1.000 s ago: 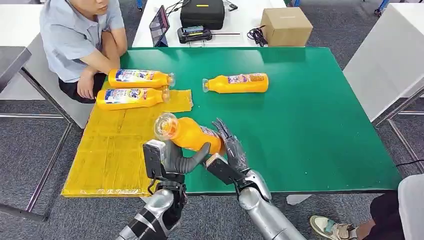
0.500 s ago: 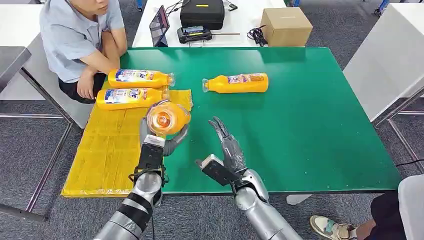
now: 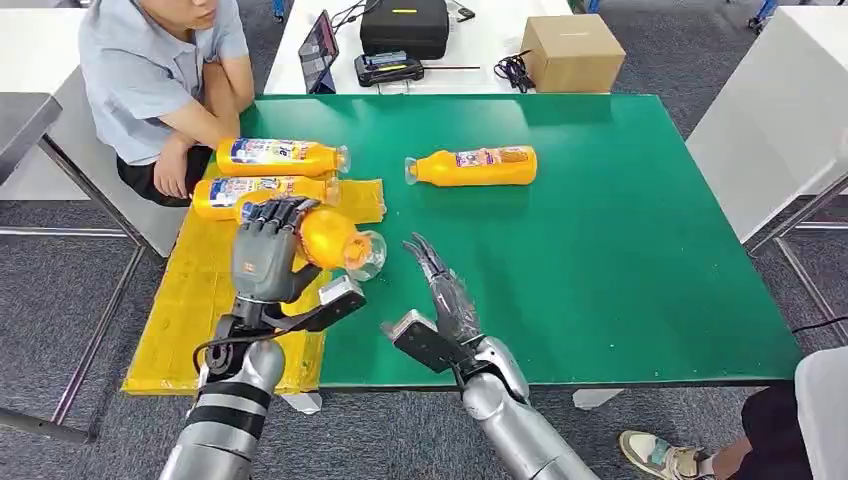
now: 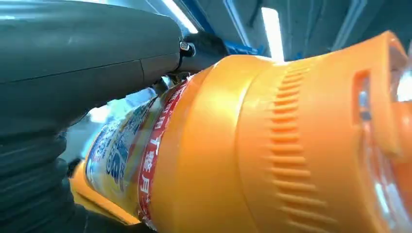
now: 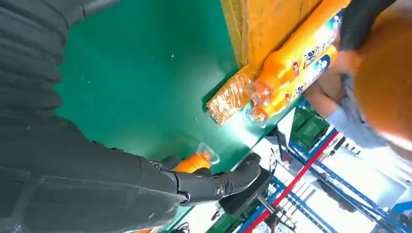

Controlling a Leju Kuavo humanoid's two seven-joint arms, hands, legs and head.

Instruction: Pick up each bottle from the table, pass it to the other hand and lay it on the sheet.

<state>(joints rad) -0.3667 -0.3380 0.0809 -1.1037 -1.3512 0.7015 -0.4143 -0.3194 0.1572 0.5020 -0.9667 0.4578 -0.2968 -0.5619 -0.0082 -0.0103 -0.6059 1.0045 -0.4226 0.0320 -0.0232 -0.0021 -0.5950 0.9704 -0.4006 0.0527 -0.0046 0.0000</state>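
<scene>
The left hand point(image 3: 266, 252) is gripping an orange bottle point(image 3: 328, 238), fingers wrapped over its body, holding it above the yellow sheet point(image 3: 195, 315) with its clear cap pointing toward the table's middle. Behind it, two more orange bottles point(image 3: 262, 193) are lying side by side at the sheet's far end, near a seated person point(image 3: 160, 75). To the right, the right hand point(image 3: 445, 297) is hovering over the green table point(image 3: 620, 250), fingers spread and holding nothing. Farther back, a fourth bottle point(image 3: 472, 166) is lying on the bare green surface.
</scene>
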